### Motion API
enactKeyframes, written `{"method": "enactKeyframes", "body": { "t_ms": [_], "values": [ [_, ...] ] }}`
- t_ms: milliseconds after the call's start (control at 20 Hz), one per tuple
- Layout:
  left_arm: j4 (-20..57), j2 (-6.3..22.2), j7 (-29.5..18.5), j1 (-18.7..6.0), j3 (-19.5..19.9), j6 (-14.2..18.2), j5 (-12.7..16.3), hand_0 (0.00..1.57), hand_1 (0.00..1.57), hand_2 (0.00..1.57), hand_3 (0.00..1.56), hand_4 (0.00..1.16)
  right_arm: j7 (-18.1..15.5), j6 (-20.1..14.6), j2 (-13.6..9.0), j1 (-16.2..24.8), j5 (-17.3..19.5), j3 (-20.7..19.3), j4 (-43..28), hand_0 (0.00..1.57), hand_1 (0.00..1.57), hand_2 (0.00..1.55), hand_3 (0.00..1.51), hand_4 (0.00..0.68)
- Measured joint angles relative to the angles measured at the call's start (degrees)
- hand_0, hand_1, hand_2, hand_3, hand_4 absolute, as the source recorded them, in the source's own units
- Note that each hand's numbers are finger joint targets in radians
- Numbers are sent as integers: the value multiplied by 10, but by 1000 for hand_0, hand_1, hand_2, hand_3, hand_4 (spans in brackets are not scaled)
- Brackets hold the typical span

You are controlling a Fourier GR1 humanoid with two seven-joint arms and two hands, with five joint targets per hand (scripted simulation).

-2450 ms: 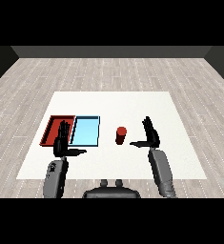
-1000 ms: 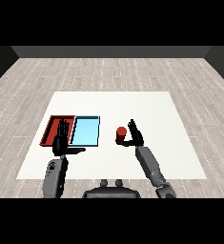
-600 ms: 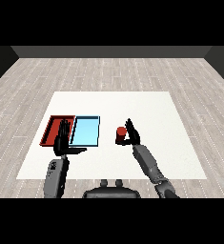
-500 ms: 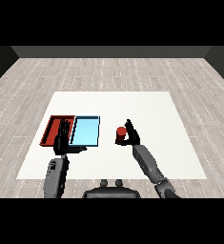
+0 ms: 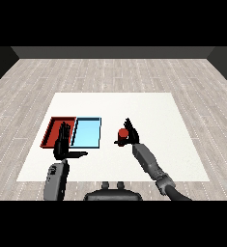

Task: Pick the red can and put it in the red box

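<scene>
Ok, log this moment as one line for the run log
stage: grasping | right hand: open beside red can | left hand: open, at red tray near edge | blue tray: holds nothing | can: not in tray

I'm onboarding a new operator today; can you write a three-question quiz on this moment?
1. True or false: the red can lies inside the red tray.
2. Which tray is nearer the can? A) red tray B) light blue tray
3. Fill in: the ___ hand is at the can.

Key: 1 false, it is on the table at the right hand. 2 B. 3 right; the left hand has straight fingers over the red tray's near edge.
</scene>
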Motion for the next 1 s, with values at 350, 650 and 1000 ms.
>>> {"method": "enactKeyframes", "body": {
  "t_ms": [350,650,1000],
  "values": [
    [6,5,0,-9,9,-3,8,0,0,0,0,0,-4,-23,0,-8,-49,55,11,0,0,0,0,0],
    [14,-2,-11,-8,2,1,-1,0,0,0,0,0,-14,-76,0,-37,-99,93,52,1262,1262,1324,1280,269],
    [3,2,-3,-7,5,1,1,0,0,0,0,0,-16,-165,0,-64,-137,137,78,1467,1467,1450,1400,595]
  ]
}}
